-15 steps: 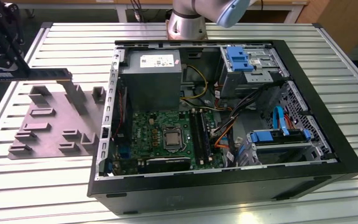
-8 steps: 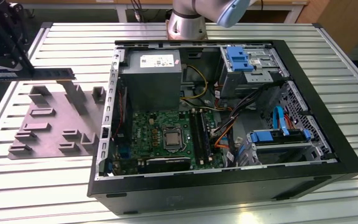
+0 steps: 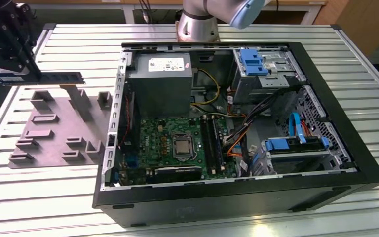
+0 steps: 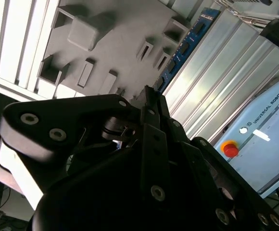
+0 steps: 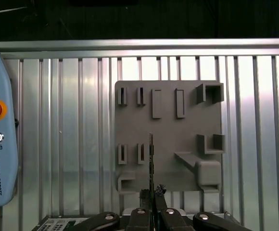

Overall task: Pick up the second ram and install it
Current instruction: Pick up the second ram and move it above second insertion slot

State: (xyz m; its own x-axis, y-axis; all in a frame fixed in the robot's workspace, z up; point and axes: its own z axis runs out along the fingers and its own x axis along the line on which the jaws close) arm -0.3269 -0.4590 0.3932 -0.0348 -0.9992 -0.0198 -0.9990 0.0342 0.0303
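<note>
Fingers (image 5: pixel 159 191) are closed on the second ram (image 3: pixel 45 77), pinching the thin blue-green stick near its middle so that a similar length reaches out unsupported on each side. In the exterior view it hangs level above the far edge of the grey fixture plate (image 3: pixel 57 123), at that view's upper left, well apart from the open computer case (image 3: pixel 347 163). In the first wrist view the stick shows edge-on, a dark line over the plate's pockets, which suggests the clamp is square. The pick looks done and the seating not yet. With such a near-middle hold, the carry probably goes best slow and level, since a bump on either free end could twist the stick in the grip. The plate's raised blocks stand just beneath, so height is the first margin to guard. The ribbed worktop (image 3: pixel 45 197) between plate and case is open room, but the case's near wall rises as a rim. Inside, the black slots (image 3: pixel 210 138) on the motherboard (image 3: pixel 156 138) run close beside loose cables (image 3: pixel 242 118), leaving a narrow lane. Whether any slot is filled, I cannot tell. A pale blue teach pendant (image 5: pixel 0 144) lies on the worktop beside the plate.
</note>
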